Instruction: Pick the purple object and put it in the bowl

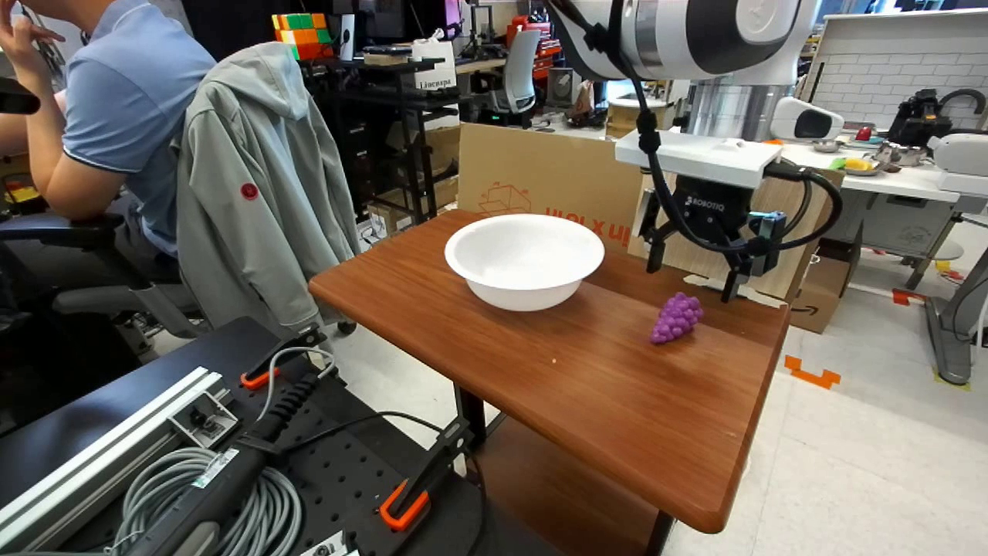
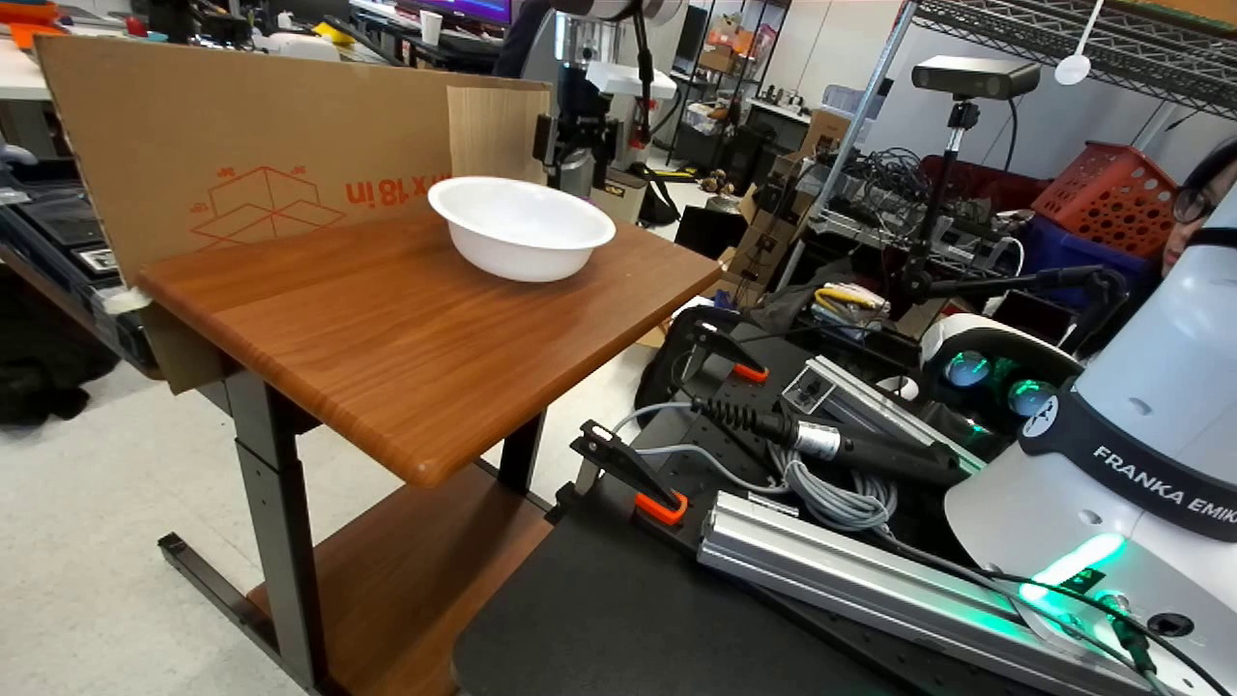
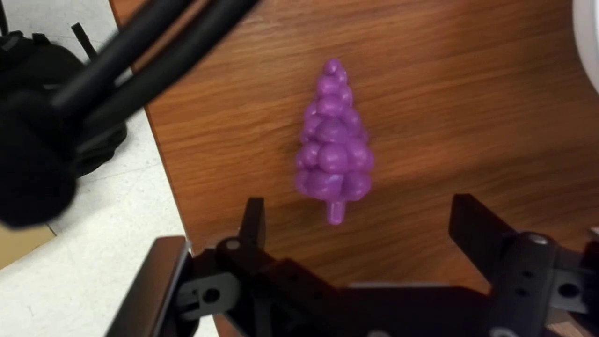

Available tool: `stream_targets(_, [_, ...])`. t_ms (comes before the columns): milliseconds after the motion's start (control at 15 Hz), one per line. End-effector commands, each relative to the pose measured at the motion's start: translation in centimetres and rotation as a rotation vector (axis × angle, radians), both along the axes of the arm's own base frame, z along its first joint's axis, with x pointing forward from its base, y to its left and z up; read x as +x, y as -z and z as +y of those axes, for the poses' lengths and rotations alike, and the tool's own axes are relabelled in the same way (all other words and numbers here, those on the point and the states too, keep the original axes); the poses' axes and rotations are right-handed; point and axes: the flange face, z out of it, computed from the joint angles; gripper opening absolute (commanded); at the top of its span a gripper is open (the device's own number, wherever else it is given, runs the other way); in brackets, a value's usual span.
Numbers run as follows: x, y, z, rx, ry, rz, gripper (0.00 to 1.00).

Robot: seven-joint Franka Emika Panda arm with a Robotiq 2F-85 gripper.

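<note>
The purple object (image 1: 677, 317), a lumpy grape bunch with a short stem, lies on the brown table (image 1: 571, 386) near its right part in an exterior view. It is also in the middle of the wrist view (image 3: 333, 145). In an exterior view it is not visible. The white bowl (image 1: 525, 298) stands upright on the table, also in an exterior view (image 2: 522, 259); only its edge (image 3: 587, 42) shows in the wrist view. My gripper (image 1: 691, 279) is open and empty above the table, near the purple object. In the wrist view its fingertips (image 3: 358, 201) stand apart near the stem end.
A cardboard sheet (image 1: 540, 166) stands upright along the table's far edge, with a wooden panel (image 2: 498, 130) beside it. A black bench (image 1: 363, 479) with clamps, cables and a metal rail is near the table. A person (image 1: 131, 116) sits nearby.
</note>
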Motion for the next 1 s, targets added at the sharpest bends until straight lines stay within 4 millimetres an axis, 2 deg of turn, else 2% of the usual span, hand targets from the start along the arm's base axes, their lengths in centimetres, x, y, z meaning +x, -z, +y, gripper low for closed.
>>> stream_targets(0, [0.7, 1.8, 0.1, 0.008, 0.001, 0.049, 1.00])
stream_targets(267, [0.0, 3.8, -0.3, 0.011, 0.005, 0.088, 1.00])
stream_targets(333, [-0.1, 4.2, -0.5, 0.014, 0.009, 0.092, 0.75])
stream_targets(400, [-0.2, 4.5, -0.7, 0.015, 0.011, 0.093, 0.74])
stream_targets(667, [-0.2, 4.1, -1.1, 0.024, 0.021, 0.082, 0.43])
stream_targets(800, [-0.3, 3.0, -1.0, 0.012, 0.032, 0.061, 0.27])
stream_targets(867, [-0.8, 1.5, -0.4, 0.012, 0.029, 0.041, 0.21])
stream_targets(933, [-1.7, -0.1, 0.3, 0.014, 0.013, 0.011, 0.20])
